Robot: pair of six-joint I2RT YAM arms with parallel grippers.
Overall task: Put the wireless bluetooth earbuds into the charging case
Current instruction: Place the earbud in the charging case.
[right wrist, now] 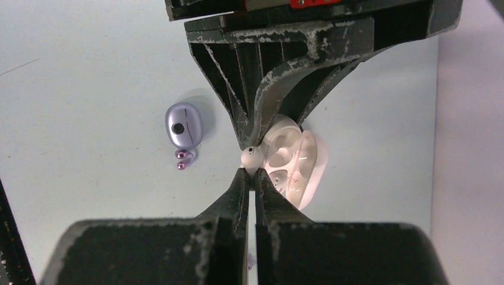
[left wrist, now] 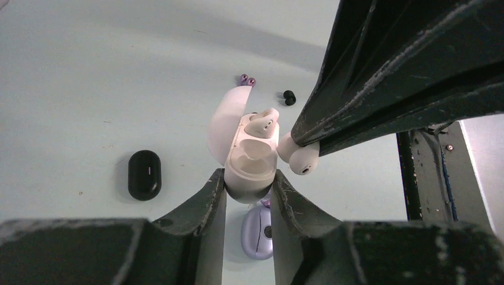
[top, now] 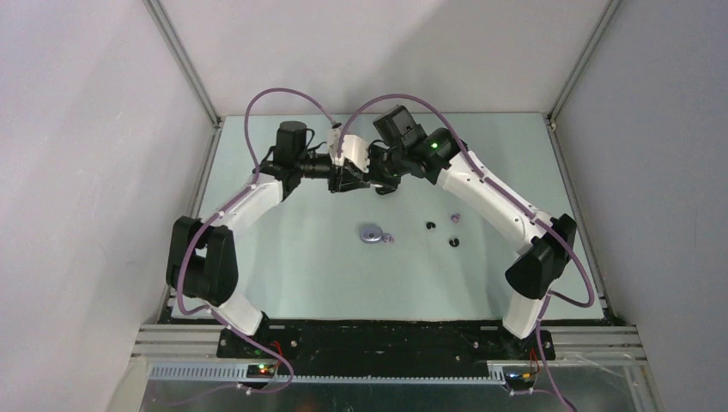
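pale green table (top: 300,266), matte, boxed in by plain white walls (top: 77,129) on aluminium posts (top: 184,64). above its far half the left gripper (left wrist: 249,178) is clamped on an open white case (left wrist: 254,169), one bud (left wrist: 262,123) seated inside. right gripper (right wrist: 254,173) pinches a second white bud (right wrist: 252,155) just beside the case's rim. lavender case (top: 371,233), black case (left wrist: 144,174) and loose dark buds (top: 455,242) lie on the table.
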